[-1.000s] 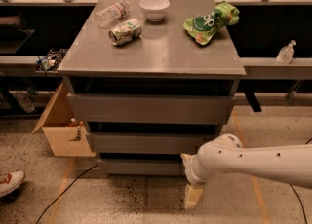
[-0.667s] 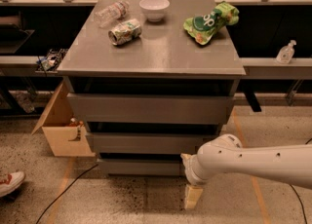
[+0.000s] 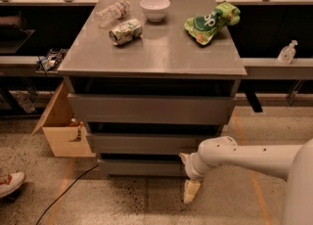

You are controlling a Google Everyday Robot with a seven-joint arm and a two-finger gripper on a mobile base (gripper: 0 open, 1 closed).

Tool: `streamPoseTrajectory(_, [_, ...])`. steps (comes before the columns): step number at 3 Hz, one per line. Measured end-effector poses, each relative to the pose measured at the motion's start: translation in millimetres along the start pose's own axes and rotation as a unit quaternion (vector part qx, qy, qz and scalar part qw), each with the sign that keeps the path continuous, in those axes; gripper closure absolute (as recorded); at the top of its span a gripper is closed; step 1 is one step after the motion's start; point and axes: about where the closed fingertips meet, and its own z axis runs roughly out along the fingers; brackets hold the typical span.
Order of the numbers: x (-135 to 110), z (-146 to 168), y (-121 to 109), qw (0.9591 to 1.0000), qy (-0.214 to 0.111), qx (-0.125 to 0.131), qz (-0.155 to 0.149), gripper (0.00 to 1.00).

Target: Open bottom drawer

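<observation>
The grey cabinet has three handleless drawer fronts. The bottom drawer [image 3: 142, 167] is the lowest and narrowest, just above the floor, and its front sits flush with only a dark gap above it. My gripper [image 3: 189, 174] is at the right end of that drawer front, on the white arm [image 3: 244, 158] that comes in from the right. Its fingers are spread: the upper fingertip [image 3: 184, 157] is by the drawer's top right corner, and the lower fingertip [image 3: 191, 191] hangs near the floor. It holds nothing.
The middle drawer [image 3: 146, 143] and the top drawer [image 3: 151, 110] are above. On the cabinet top lie a bowl [image 3: 155, 8], a can [image 3: 125, 32], a plastic bottle [image 3: 111, 12] and a green chip bag [image 3: 211, 22]. A cardboard box [image 3: 63, 131] and a cable [image 3: 68, 190] are to the left.
My gripper and arm have shifted slightly down and left, closer to the bottom drawer's right end. The drawers have not moved.
</observation>
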Motion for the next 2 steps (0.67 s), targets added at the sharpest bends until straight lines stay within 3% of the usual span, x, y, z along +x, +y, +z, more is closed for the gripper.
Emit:
streamPoseTrajectory(1, [19,33,-11,0.9996,0.017,0.014,-0.015,0.00])
streamPoseTrajectory(2, [63,86,-20,0.9977,0.047,0.050,0.001,0.00])
